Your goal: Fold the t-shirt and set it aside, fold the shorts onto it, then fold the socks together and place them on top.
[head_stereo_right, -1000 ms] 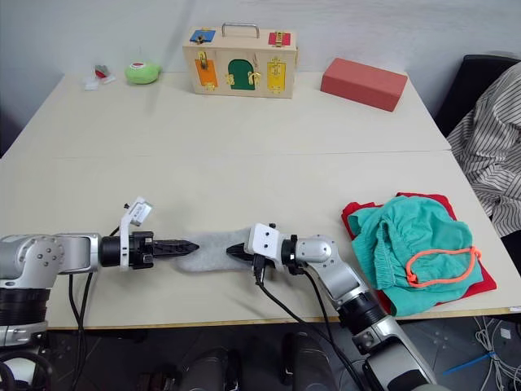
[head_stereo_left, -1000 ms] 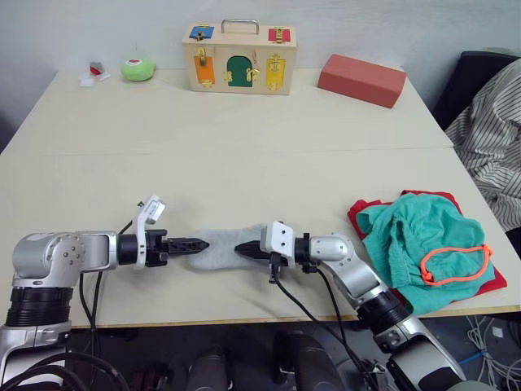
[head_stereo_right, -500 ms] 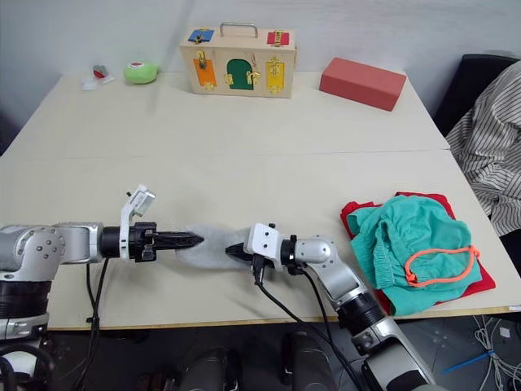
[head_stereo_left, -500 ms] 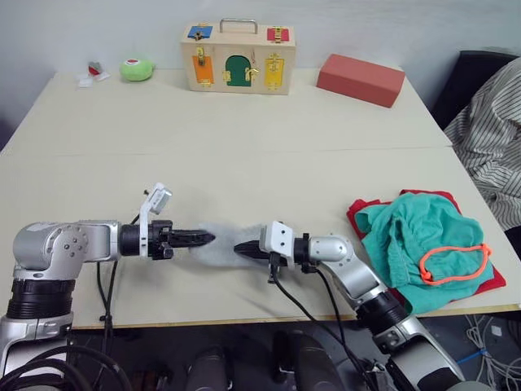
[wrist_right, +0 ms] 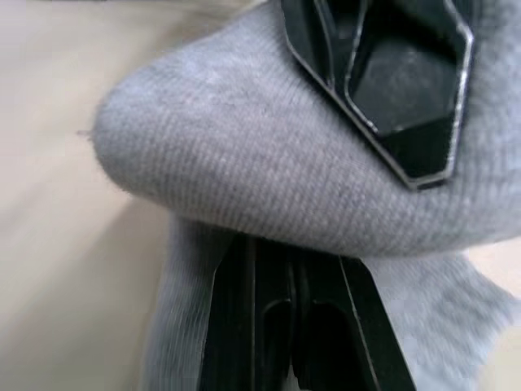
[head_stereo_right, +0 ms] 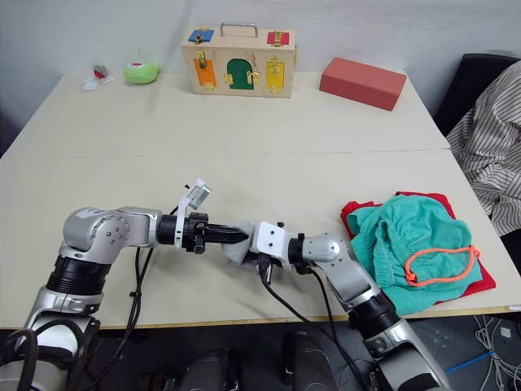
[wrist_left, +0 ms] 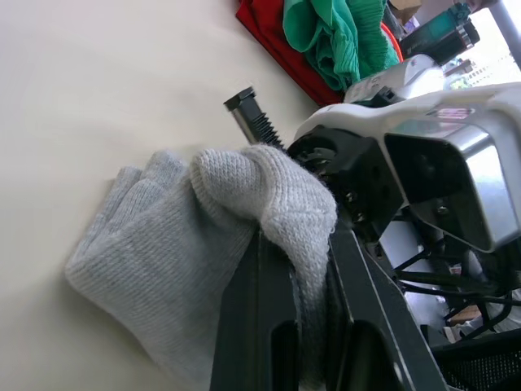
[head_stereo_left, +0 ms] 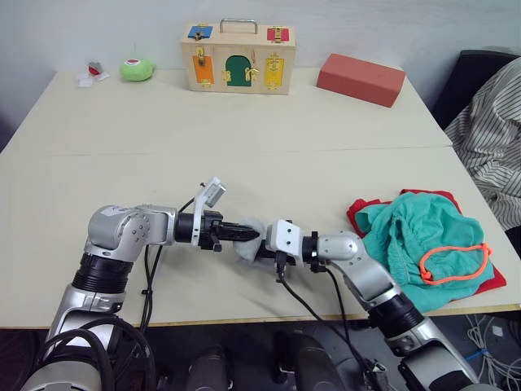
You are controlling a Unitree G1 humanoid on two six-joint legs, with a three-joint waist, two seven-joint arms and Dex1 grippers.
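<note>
The socks (head_stereo_left: pixel 249 241), doubled over (long axis left-right), are pinched by both the left gripper (head_stereo_left: pixel 251 235) and right gripper (head_stereo_left: pixel 262 252) fingers.

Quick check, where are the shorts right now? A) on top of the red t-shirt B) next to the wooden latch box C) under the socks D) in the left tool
A: the teal shorts lie bunched over the red t-shirt at the table's right near edge, apart from both tools.
</note>
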